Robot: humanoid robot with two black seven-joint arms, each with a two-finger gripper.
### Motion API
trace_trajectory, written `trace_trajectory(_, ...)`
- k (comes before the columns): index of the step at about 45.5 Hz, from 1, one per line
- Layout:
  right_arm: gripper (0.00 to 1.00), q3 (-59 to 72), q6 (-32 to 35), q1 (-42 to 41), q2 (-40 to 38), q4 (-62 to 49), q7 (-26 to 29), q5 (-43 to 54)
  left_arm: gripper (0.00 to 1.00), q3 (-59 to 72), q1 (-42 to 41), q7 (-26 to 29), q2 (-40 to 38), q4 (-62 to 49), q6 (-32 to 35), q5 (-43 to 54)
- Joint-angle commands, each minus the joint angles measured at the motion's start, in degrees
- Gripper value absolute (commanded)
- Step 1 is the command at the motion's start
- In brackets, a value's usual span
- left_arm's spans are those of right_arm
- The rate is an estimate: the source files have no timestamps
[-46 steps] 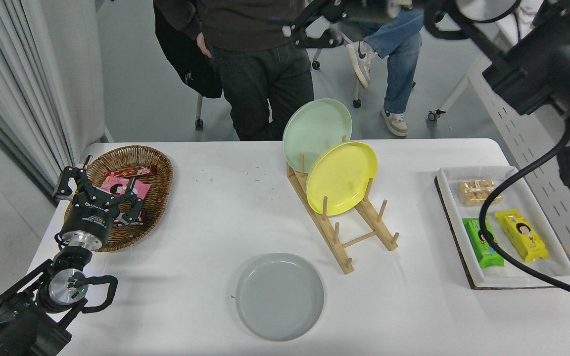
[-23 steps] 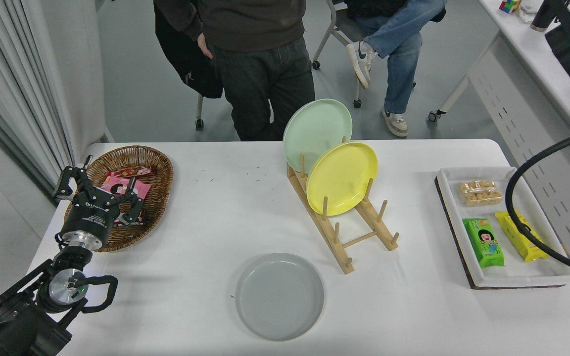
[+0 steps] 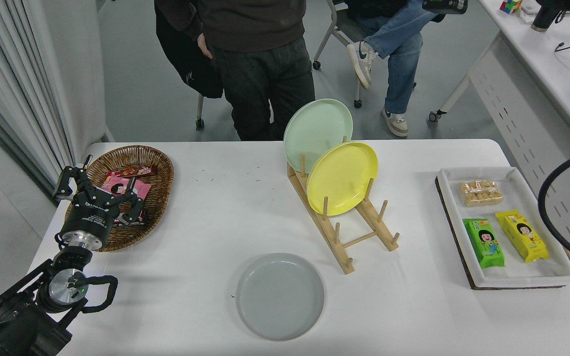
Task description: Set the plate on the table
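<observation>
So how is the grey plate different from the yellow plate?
The grey plate lies flat on the table; the yellow plate stands tilted on edge in the wooden rack. Grey sits alone near the front edge; yellow overlaps the green plate behind it. Both are round, plain, shallow-rimmed and apparently similar in size.

Grey floor (image 3: 136, 74); pleated white curtain (image 3: 13, 94) at left; wheeled chair (image 3: 337, 34) beyond counter; white perforated desk (image 3: 537, 99) at right.
</observation>
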State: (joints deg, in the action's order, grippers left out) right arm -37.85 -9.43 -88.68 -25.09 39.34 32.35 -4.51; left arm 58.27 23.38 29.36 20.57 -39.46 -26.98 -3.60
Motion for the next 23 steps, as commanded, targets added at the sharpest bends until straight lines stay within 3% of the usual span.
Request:
trace_trajectory(1,0.99,-0.3,1.4,-0.2,-0.2,-2.2,0.0,0.0,0.98,0.0,0.0,0.0,0.0,0.0,0.0,0.0)
trace_trajectory(8,0.99,-1.1,4.4,-0.1,-0.8,-2.5,-0.2,-0.1,0.98,0.0,0.0,0.0,0.0,0.0,0.0,0.0)
trace_trajectory(14,0.99,-3.5,10.8,2.1,-2.1,-2.5,-2.0,0.0,0.98,0.0,0.0,0.0,0.0,0.0,0.0,0.0)
trace_trajectory(18,0.99,-4.1,15.6,5.3,-3.2,-2.9,-9.2,0.1,0.98,0.0,0.0,0.0,0.0,0.0,0.0,0.0)
trace_trajectory(23,0.99,-4.8,26.9,10.9,-5.3,-3.6,-25.0,0.2,0.98,0.0,0.0,0.0,0.0,0.0,0.0,0.0)
